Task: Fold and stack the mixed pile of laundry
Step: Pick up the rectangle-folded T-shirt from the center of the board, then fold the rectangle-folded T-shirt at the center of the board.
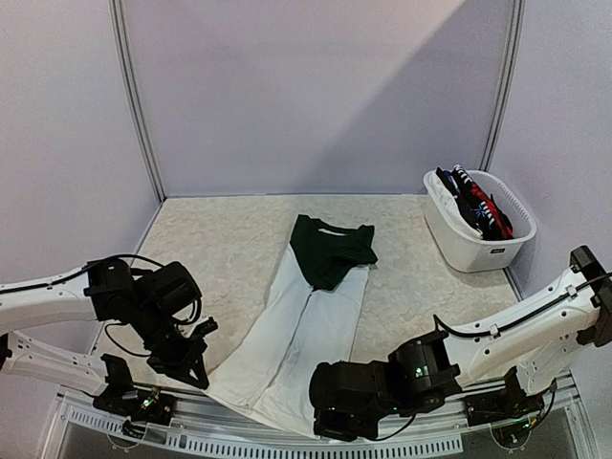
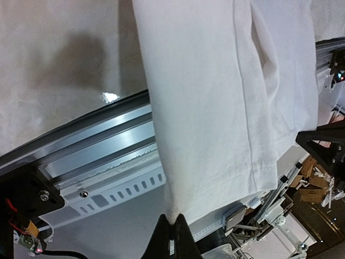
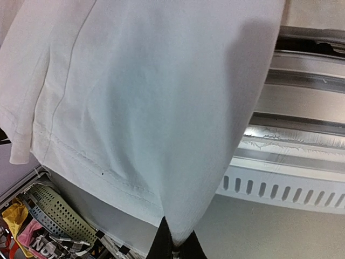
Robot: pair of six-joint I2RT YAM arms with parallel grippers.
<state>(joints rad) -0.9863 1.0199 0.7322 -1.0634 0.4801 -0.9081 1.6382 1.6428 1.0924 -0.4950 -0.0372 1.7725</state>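
The table point(image 1: 220, 239) is covered down its middle by the white garment point(image 1: 296, 335), which is spread lengthwise and draped over the metal rail point(image 2: 108, 140) at its near end. Well to the right of the garment's far end the white tub point(image 1: 469, 251) is set, packed with dark, red and striped clothes point(image 1: 478, 208). The dark green piece point(image 1: 330, 251) is laid on the garment's far end. One corner of the garment's near hem is pinched by the closed fingers of the left gripper point(image 2: 173, 229) — the opposite corner is clamped likewise by the right gripper point(image 3: 173, 243).
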